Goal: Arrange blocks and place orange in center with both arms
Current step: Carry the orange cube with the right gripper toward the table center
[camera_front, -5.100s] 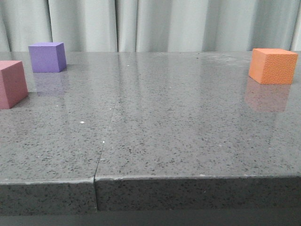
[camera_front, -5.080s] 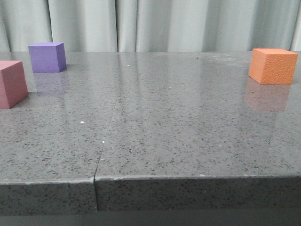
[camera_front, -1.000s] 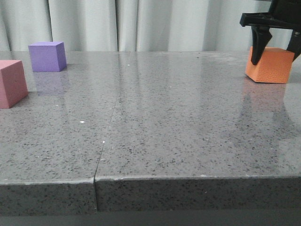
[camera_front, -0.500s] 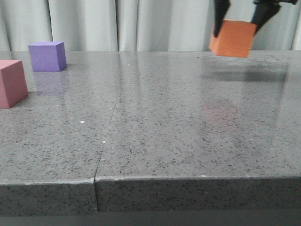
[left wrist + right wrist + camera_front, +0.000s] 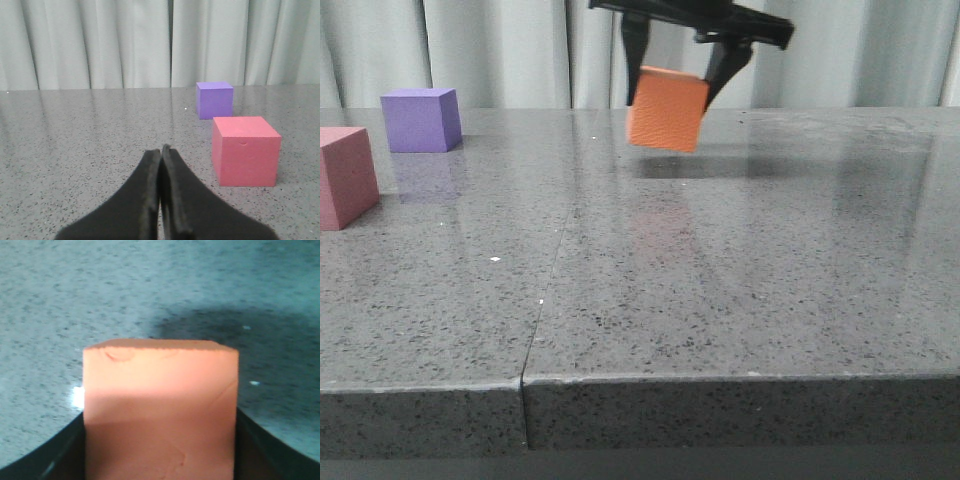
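My right gripper (image 5: 672, 78) is shut on the orange cube (image 5: 666, 109) and holds it above the grey table, near the middle at the back. In the right wrist view the orange cube (image 5: 159, 410) fills the space between the dark fingers. The purple cube (image 5: 419, 120) sits at the far left and the pink cube (image 5: 345, 177) in front of it at the left edge. My left gripper (image 5: 161, 150) is shut and empty, low over the table; the pink cube (image 5: 245, 150) is close beside it and the purple cube (image 5: 215, 99) stands beyond that.
The grey speckled table (image 5: 720, 270) has a seam (image 5: 542, 300) running from front to back left of centre. Its front edge is near the camera. A pale curtain (image 5: 510, 50) hangs behind the table.
My right gripper closed on the orange cube at the far right, lifted it and carried it left to the table's middle. The purple and pink cubes have not moved.
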You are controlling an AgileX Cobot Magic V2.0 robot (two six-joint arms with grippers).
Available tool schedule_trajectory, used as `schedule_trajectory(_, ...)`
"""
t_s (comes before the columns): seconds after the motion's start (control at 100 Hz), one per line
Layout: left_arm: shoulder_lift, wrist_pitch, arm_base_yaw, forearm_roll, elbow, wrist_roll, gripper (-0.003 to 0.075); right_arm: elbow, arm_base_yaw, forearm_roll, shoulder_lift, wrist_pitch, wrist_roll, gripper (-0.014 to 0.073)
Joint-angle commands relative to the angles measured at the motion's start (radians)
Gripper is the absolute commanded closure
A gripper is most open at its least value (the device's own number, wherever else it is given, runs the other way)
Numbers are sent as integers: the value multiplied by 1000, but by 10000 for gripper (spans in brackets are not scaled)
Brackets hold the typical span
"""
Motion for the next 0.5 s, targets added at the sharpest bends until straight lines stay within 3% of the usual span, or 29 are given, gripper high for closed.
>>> schedule_trajectory(0.0,-30,-78,2,-9,42,2,741,-68,8,24,-30,34,8,320)
schedule_trajectory(0.34,-30,-78,2,-9,42,2,741,-75,10,111,11,19,8,308)
schedule_trajectory(0.41,-30,-78,2,-9,42,2,741,-75,10,108,11,26,8,244)
schedule_trajectory(0.49,-30,-78,2,-9,42,2,741,-75,10,108,11,26,8,93)
